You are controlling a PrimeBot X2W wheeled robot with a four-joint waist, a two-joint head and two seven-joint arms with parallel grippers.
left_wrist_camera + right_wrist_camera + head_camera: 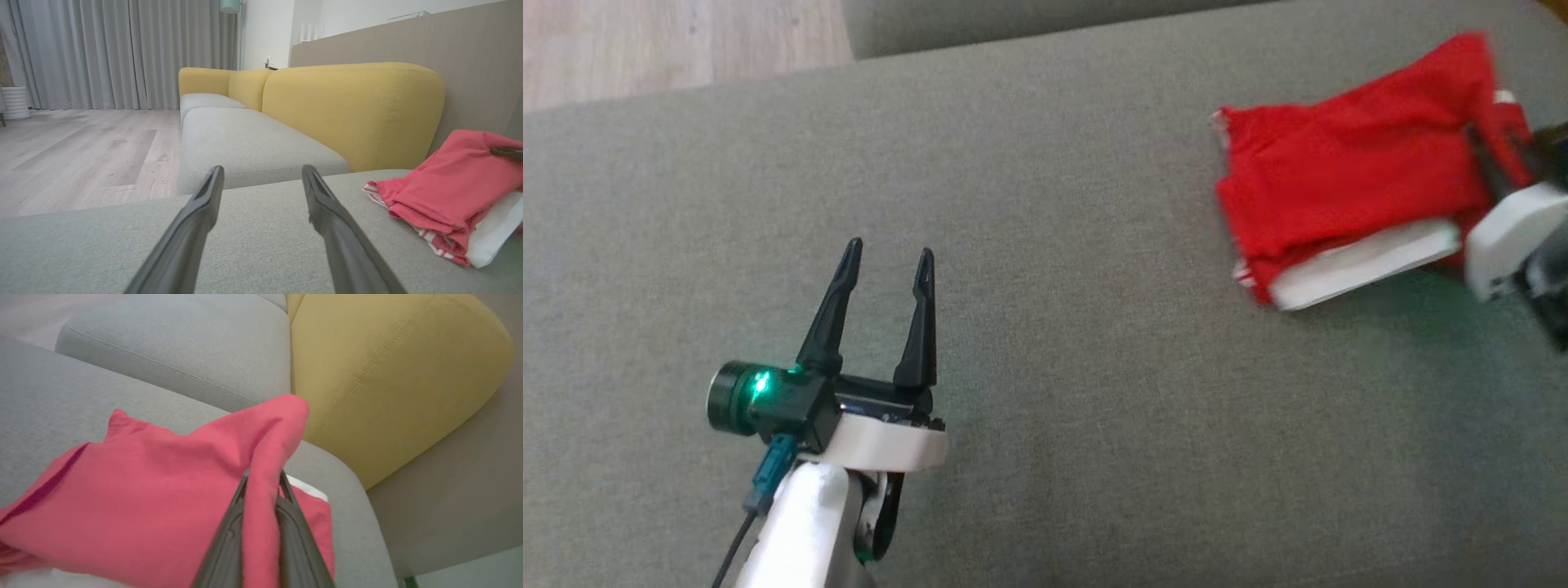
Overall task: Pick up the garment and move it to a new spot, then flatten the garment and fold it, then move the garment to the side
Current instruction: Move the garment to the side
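L gripper (889, 249) nearest, low left in head view, fingers spread wide w/ nothing btwn them, over grey seat cushion (1045, 408). Further out to the right, garment (1339, 180) lies on same cushion, well apart from L gripper: red, folded, white layer + red/white striped edge underneath. R gripper (263, 479) fingers narrow, pinched on a raised red fold at garment's right edge; R wrist view shows this clearly, head view blurred there. L wrist view adds yellow backrest (351, 110), wood floor (81, 155), grey curtains (122, 53) beyond.
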